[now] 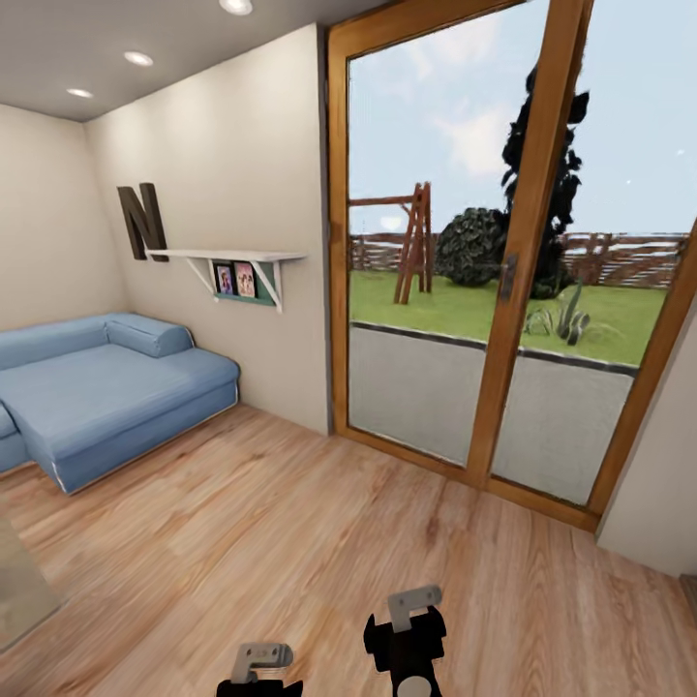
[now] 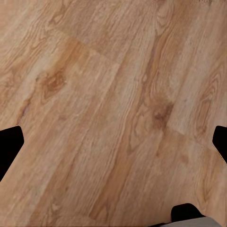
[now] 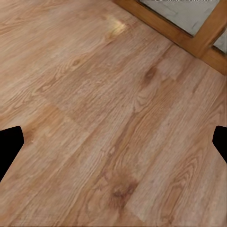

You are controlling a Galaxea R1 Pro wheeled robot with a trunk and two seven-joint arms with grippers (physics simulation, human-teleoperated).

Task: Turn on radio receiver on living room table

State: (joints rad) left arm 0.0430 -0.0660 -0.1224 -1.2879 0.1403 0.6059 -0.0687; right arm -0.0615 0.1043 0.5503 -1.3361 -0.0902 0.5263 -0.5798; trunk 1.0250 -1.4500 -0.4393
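Both tools, left (image 1: 261, 663) and right (image 1: 411, 620), hang empty, spread wide over floor (image 2: 113, 94). I'm hunting the radio; next, swing left past the sofa (image 1: 106, 387).

I see both arms held low in front of me in the head view, the left gripper (image 1: 261, 668) a little lower than the right gripper (image 1: 411, 629). In each wrist view the dark fingertips (image 2: 10, 146) (image 3: 9, 146) sit at opposite edges, spread wide with nothing between them.
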